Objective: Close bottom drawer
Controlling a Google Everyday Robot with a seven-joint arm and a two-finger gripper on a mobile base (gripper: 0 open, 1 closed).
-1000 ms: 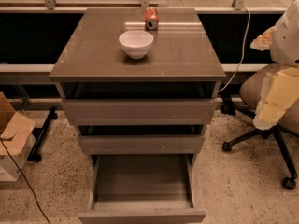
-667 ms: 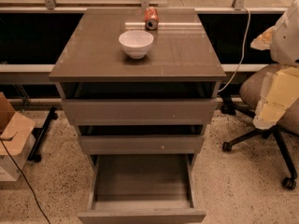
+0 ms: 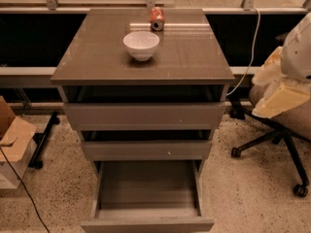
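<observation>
Camera view looks down on the bottom drawer [image 3: 147, 191], the lowest of three in a taupe-grey cabinet. It stands pulled well out toward the camera, its plain box interior exposed and its flat front at the lower edge of the view. Above it, the middle drawer [image 3: 146, 149] and the top drawer [image 3: 145, 114] each sit out a little, with a dark gap over each front. On the cabinet's surface [image 3: 194, 57] a white bowl [image 3: 141, 44] stands upright, and behind it, near the back edge, a red can [image 3: 157, 18] lies on its side. To the right, well apart from the drawer, the pincer [image 3: 278, 100] shows as the cream end of the white arm, hanging over an office chair [image 3: 277, 130]; whether it is spread or pressed together I cannot tell. A cardboard box [image 3: 14, 140] rests on the speckled floor [image 3: 252, 193] at the left.
</observation>
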